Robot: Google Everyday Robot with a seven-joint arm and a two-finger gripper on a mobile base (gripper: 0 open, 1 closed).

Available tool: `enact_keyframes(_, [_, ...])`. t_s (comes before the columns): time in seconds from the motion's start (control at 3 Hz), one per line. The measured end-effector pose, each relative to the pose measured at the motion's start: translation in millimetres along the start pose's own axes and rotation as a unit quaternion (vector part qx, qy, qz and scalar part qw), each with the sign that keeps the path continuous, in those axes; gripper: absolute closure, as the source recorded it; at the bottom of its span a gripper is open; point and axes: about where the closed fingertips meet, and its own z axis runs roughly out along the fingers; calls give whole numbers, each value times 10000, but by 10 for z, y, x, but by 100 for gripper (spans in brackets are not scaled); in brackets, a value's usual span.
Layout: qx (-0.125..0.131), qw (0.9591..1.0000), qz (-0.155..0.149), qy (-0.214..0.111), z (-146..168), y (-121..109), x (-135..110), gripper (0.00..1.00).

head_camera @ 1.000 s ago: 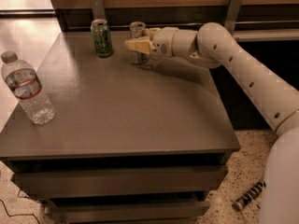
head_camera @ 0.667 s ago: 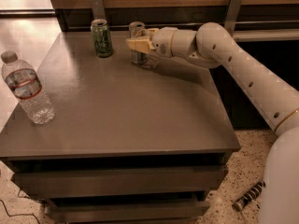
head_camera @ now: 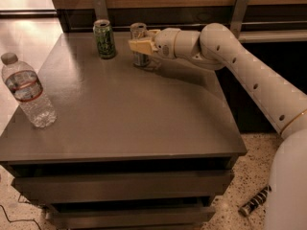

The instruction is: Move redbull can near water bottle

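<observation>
Camera view showed the redbull can (head_camera: 140,59) standing upright at the back of the table (head_camera: 144,119), a little to the right of the middle. The gripper (head_camera: 141,45) was right at the redbull can, coming in from the right and crossing in front of its middle. I could not tell if the gripper was squeezing it or only sitting around it. A white arm (head_camera: 240,66) reached in from the right side to hold the gripper there. A green can (head_camera: 104,40) stood just to the left of the redbull can, not touching it. The bottle (head_camera: 28,92) stood upright far away, near the front left edge of the table. On the speckled floor to the right lay a small dark tube (head_camera: 253,207).
</observation>
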Motion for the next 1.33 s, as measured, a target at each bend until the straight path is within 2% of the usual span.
enact_keyframes(0.33, [-39,10000,25,17,-43,28,-49,100])
enact_keyframes(0.67, [-108,9999,103,5,-285,147,-254,100])
enact_keyframes(1.0, [-91,9999,40,-98,-535,342,-504,100])
enact_keyframes(1.33, [-98,9997,-88,-220,-641,708,-625,100])
